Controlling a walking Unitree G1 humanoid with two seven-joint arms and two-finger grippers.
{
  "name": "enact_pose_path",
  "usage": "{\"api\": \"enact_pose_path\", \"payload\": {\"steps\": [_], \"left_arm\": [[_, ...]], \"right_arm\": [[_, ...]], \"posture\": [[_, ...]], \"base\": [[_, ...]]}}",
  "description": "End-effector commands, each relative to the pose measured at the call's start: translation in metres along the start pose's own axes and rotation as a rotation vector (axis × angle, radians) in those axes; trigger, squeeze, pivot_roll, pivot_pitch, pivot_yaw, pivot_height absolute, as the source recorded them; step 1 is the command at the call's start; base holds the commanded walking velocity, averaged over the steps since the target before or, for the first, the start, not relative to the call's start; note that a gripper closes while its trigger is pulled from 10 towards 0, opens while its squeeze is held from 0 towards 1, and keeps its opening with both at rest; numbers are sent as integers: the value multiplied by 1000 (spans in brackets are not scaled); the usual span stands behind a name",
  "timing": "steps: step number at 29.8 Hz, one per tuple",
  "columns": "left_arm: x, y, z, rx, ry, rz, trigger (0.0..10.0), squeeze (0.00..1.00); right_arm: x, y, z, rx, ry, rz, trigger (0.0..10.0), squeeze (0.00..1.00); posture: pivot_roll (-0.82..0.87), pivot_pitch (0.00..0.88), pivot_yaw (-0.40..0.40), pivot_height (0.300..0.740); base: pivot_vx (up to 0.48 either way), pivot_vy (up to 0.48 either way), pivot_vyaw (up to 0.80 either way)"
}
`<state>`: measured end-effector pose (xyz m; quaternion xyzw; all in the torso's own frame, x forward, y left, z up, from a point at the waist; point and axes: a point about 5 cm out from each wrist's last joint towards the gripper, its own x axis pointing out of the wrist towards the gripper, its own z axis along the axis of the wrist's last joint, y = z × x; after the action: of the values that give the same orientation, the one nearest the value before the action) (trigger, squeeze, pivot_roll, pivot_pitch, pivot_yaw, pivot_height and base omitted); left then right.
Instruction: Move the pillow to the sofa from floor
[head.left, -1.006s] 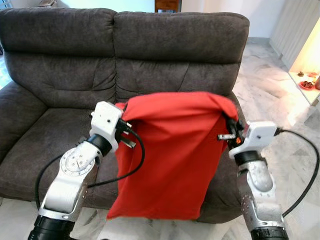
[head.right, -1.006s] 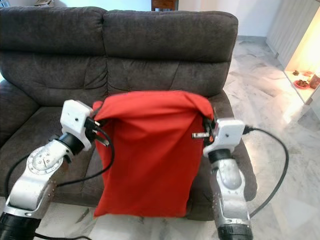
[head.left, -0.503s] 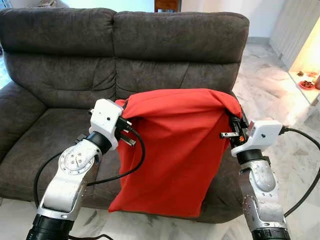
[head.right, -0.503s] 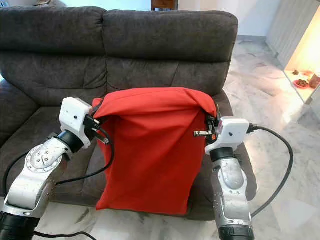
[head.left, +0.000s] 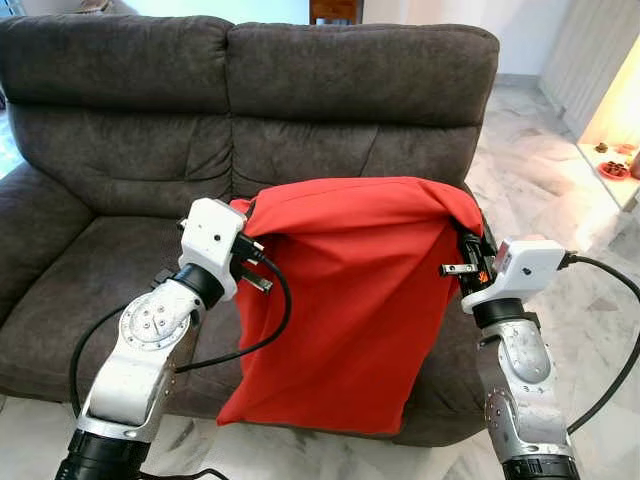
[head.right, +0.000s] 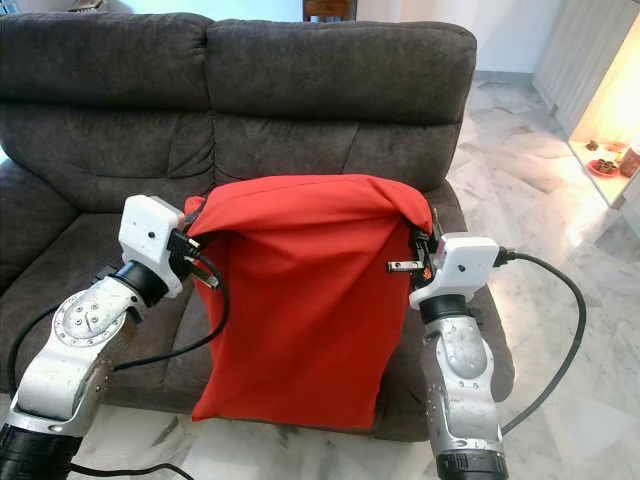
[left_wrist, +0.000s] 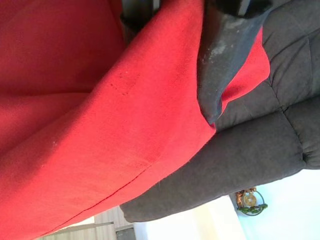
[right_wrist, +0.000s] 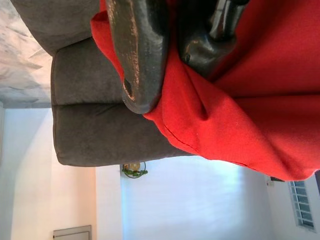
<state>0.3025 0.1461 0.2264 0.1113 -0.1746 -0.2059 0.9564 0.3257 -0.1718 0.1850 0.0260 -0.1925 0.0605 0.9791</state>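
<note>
Pillow (head.left: 345, 300) hangs before sofa (head.left: 120, 120), pinched by left claw (left_wrist: 175, 55) and right claw (right_wrist: 172, 60).

**Around the room**

Pale marble floor (head.left: 545, 160) runs along the right side and into the near foreground; a low lit ledge (head.left: 612, 175) at far right carries small dishes (head.left: 613, 169); a wooden chair (head.left: 333, 10) stands far back; white walls behind.
</note>
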Motion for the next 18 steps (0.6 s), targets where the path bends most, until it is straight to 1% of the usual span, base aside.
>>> {"api": "enact_pose_path", "payload": {"steps": [1, 4, 8, 18], "left_arm": [[-8, 22, 20, 24, -89, 118, 10000, 0], [-7, 23, 22, 0, -99, 130, 10000, 0], [-7, 23, 23, 11, -102, 126, 10000, 0], [-6, 21, 23, 7, -108, 124, 10000, 0]], "right_arm": [[3, -15, 23, 14, -105, -77, 10000, 0], [3, -15, 23, 12, -104, -75, 10000, 0], [2, -14, 23, 15, -103, -73, 10000, 0], [2, -12, 22, 19, -100, -63, 10000, 0]], "posture": [[75, 99, 14, 740], [76, 101, 14, 740], [76, 102, 15, 740], [74, 100, 16, 740]], "base": [[0, 0, 0], [0, 0, 0], [0, 0, 0], [262, 0, 0]]}}
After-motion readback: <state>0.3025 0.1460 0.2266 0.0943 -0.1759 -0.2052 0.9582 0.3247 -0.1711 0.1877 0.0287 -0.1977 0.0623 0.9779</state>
